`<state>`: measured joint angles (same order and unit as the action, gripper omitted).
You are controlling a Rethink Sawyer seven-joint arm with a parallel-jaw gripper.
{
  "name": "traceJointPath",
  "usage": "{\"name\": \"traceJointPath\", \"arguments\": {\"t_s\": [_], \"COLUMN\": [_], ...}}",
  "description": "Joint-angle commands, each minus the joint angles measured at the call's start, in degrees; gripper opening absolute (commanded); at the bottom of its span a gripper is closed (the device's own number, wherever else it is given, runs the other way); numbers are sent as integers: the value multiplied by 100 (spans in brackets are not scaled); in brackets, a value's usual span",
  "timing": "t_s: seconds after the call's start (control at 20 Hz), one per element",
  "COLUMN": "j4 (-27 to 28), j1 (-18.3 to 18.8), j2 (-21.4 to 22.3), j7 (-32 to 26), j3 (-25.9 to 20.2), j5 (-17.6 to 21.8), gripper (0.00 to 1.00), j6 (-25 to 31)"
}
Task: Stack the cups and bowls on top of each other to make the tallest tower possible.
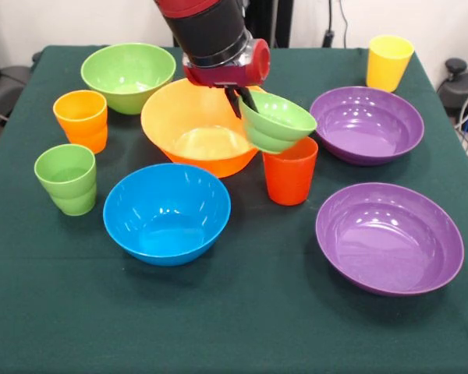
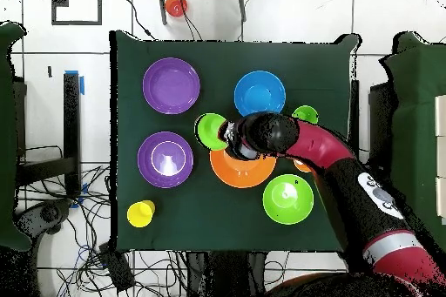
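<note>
Above the green-covered bench, the red-and-black arm's pincer grips the left rim of the small light-green bowl, one finger inside the wall and one outside, holding it clear of the cloth and tipped so its mouth faces up and to the right. Directly beside the carried bowl, on the camera's left and slightly behind, sits the large orange bowl, mouth up and empty; the small bowl hangs at its right-hand rim, partly overlapping it in the front view. Just below the lifted bowl stands the red cup, upright. From overhead the same bowl shows just off the edge of the orange bowl, with the pincer between them. Any nesting move, on this evidence, turns on carrying the small bowl sideways over the orange one's centre and levelling it before letting go. Elsewhere the blue bowl, the medium green bowl, two purple bowls, and the orange cup, green cup and yellow cup stand apart, none stacked.
</note>
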<state>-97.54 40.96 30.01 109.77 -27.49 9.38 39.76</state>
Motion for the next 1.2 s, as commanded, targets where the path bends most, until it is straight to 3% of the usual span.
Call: {"name": "traceJointPath", "arguments": {"t_s": [0.05, 0.5, 1.2], "j4": [-572, -847, -1287], "j1": [184, 372, 346], "j2": [-156, -366, -165], "j7": [210, 594, 976], "j3": [-38, -269, -415], "j5": [-70, -272, -768], "gripper": [0, 0, 0], "j6": [-214, -1101, -1647]}}
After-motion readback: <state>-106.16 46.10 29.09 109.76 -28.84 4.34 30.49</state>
